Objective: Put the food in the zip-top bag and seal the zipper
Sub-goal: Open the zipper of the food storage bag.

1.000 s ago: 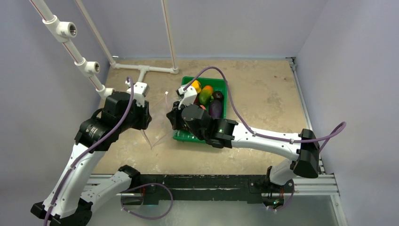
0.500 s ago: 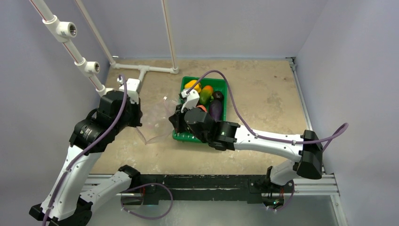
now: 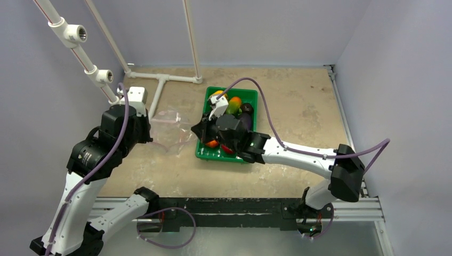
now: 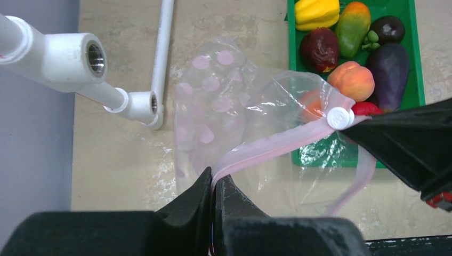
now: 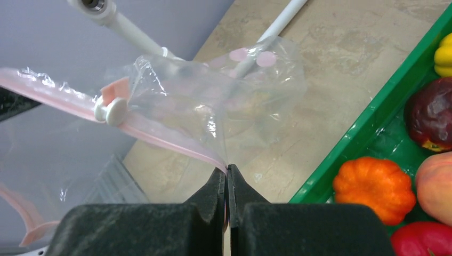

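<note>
The clear zip-top bag [image 3: 169, 130] hangs stretched between my two grippers, left of the green tray [image 3: 250, 93]. My left gripper [image 4: 214, 178] is shut on one end of its pink zipper strip [image 4: 277, 145]. My right gripper [image 5: 226, 172] is shut on the other end of the strip [image 5: 160, 136]. A white slider [image 4: 339, 117] sits on the zipper and also shows in the right wrist view [image 5: 111, 111]. The food lies in the tray: yellow pepper [image 4: 316, 10], green-orange pepper [image 4: 353, 24], dark red piece [image 4: 319, 48], peach [image 4: 352, 80], eggplant [image 4: 387, 66], orange piece [image 5: 374, 189], red tomato [image 5: 424, 237].
White pipe framework [image 3: 160, 80] runs along the left and back of the tan table, with fittings [image 4: 69, 56] close to the left arm. The purple-grey walls enclose the table on three sides. The right arm [image 3: 298, 154] reaches across the tray's right edge.
My left gripper has pulled left and back with the bag's edge, stretching the bag out. My right gripper has barely moved, over the tray's near left corner.
</note>
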